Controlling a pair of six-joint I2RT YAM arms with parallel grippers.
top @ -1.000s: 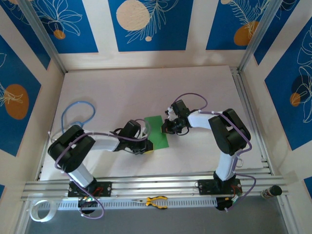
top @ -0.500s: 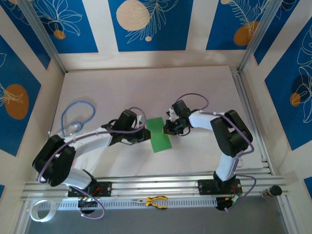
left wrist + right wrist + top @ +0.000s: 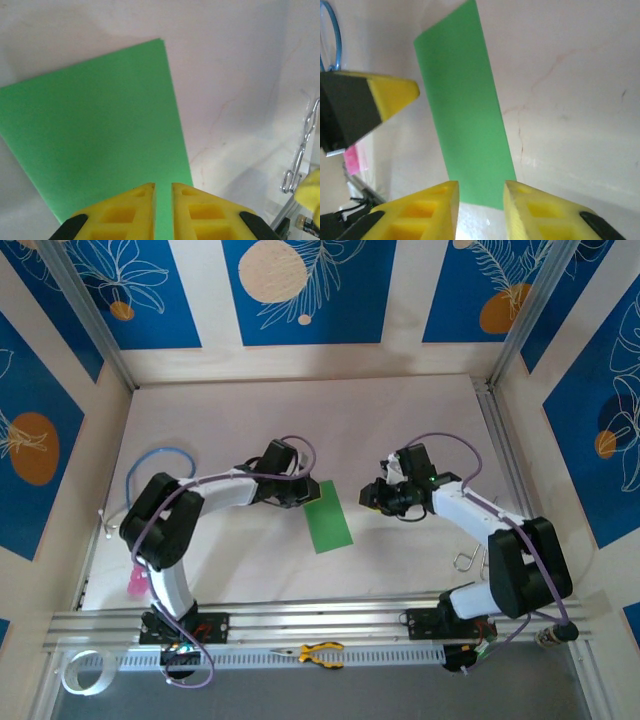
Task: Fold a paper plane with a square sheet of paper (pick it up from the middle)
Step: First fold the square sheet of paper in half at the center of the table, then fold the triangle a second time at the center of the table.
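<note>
Left claw (image 3: 163,189) — over green sheet (image 3: 100,125)

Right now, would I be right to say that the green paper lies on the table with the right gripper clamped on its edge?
Not quite: the green paper does lie on the table, but the right gripper is not clamped on it. The top external view shows bare table between it and the paper.

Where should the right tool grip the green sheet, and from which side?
Probably its right long edge, about mid-length, coming in low from the right. The green sheet lies flat on the table as a narrow strip, so only an edge offers purchase; the left tool sits at its far-left corner, and the right tool, jaws open, faces that edge.
</note>
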